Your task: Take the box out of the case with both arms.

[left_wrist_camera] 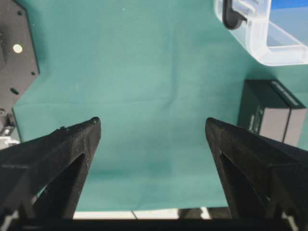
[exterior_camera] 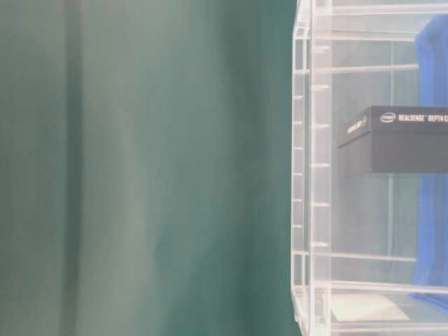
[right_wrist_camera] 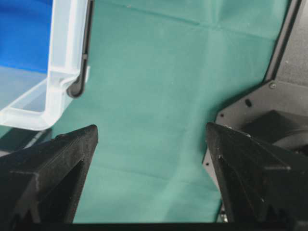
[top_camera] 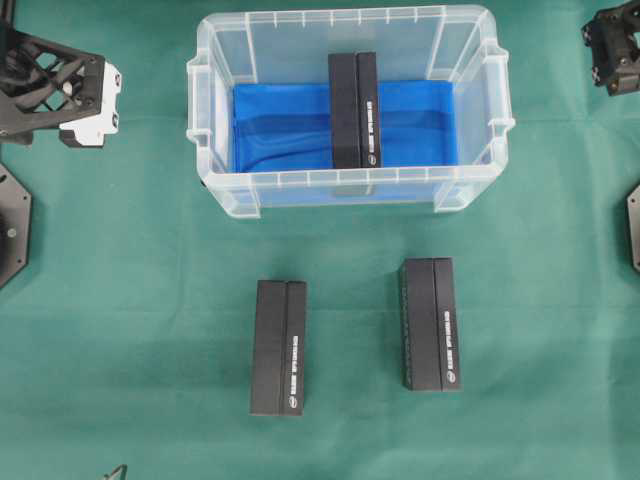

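Note:
The case (top_camera: 215,130), a clear plastic bin lined with a blue sheet, stands at the back middle of the green cloth. One black box (top_camera: 354,110) lies inside it, lengthwise across the sheet; the table-level view shows this box (exterior_camera: 399,140) through the case wall (exterior_camera: 311,175). My left gripper (left_wrist_camera: 153,125) hangs open over bare cloth, left of the case corner (left_wrist_camera: 255,38). Over cloth to the right of the case corner (right_wrist_camera: 57,72), my right gripper (right_wrist_camera: 151,130) is open too. Both arms (top_camera: 60,85) (top_camera: 612,45) sit at the back corners, away from the case.
Two more black boxes (top_camera: 279,347) (top_camera: 431,323) lie on the cloth in front of the case; the left one (left_wrist_camera: 269,110) shows in the left wrist view. Black arm base plates sit at the left edge (top_camera: 10,225) and right edge (top_camera: 633,225).

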